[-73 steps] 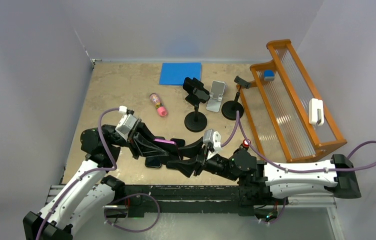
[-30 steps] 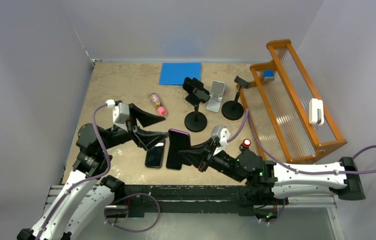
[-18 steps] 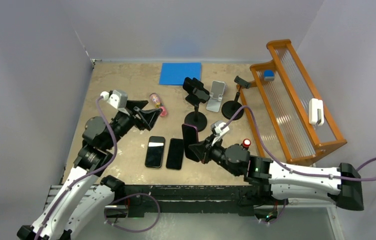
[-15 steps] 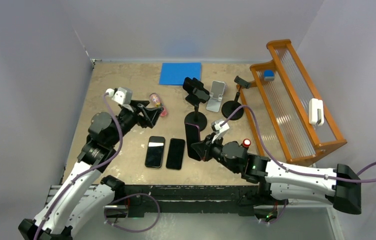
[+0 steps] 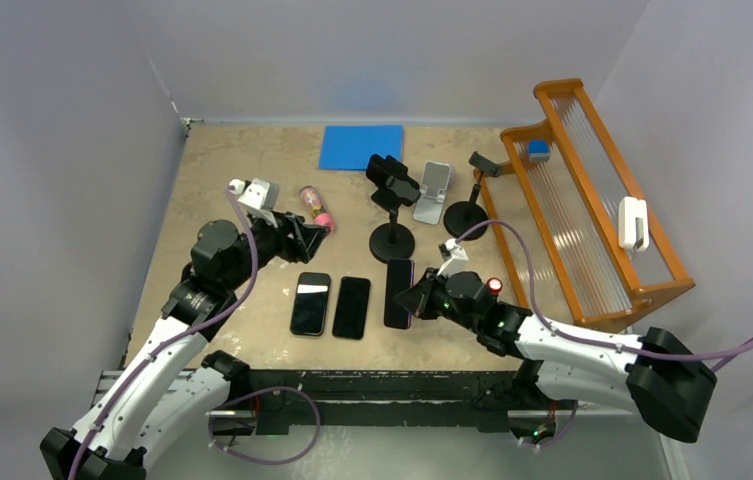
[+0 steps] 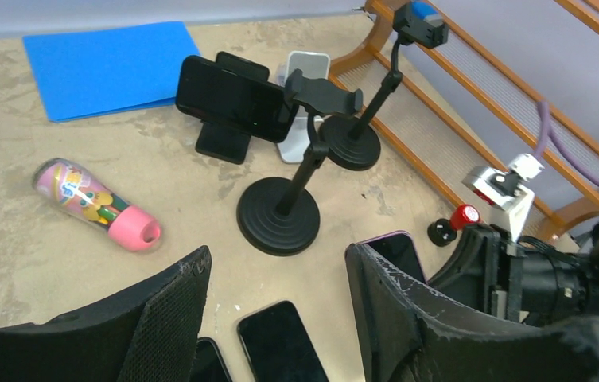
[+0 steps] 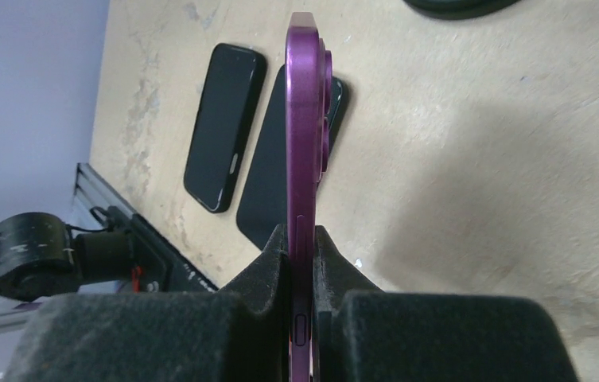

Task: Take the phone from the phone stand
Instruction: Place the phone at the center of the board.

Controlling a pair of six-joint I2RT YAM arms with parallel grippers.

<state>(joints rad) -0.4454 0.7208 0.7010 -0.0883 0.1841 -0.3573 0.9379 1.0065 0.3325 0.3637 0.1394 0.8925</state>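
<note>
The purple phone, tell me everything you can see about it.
The purple phone is slim with a glossy edge, side buttons and a raised camera bump. The right hand pinches its two faces near one end. It sits just right of two dark phones lying flat; whether it is set down is unclear.

top view looks down from behind the arm bases at 6 o'clock, covering the bench (image 5: 242, 170). left wrist view faces 1 o'clock, low, toward the phone stands (image 6: 280, 215). right wrist view faces 9 o'clock, tight on the purple phone (image 7: 304, 119). all share two flat phones (image 5: 311, 302).
</note>
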